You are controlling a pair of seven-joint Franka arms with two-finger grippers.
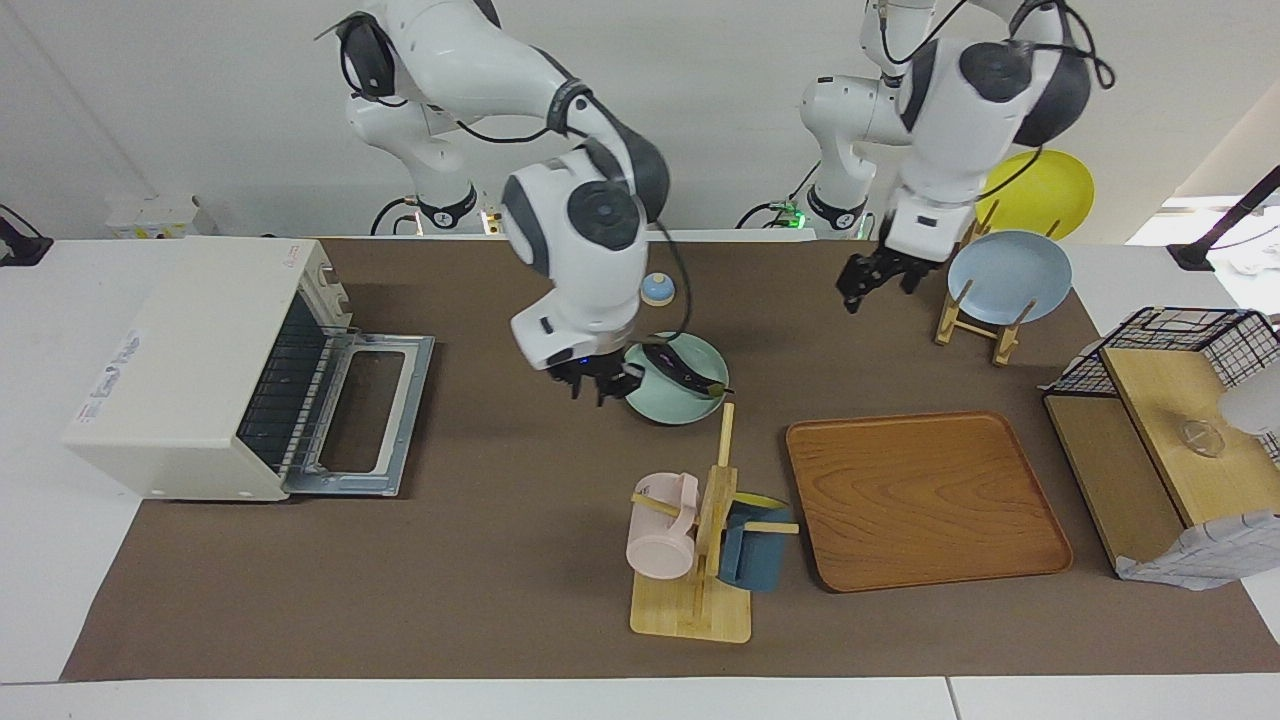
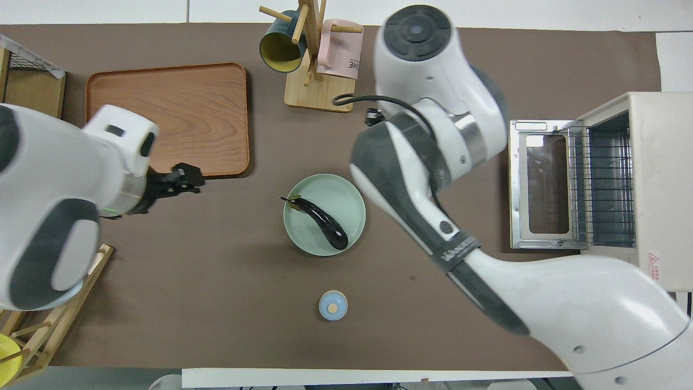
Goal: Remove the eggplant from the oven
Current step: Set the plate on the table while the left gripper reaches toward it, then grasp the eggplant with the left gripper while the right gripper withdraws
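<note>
right claw (image 1: 598,385) hangs above brown mat (image 1: 500,560), beside green plate (image 1: 690,408).

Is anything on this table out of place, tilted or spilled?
Nothing is spilled or damaged. The oven door hangs fully open with its rack bare, and the eggplant lies slantwise on the green plate with its stem tip over the rim.

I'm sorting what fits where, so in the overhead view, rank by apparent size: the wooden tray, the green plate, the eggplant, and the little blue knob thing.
Largest to smallest:
1. Brown wooden tray
2. Pale green round plate
3. Dark purple eggplant
4. Small blue round knob
</note>
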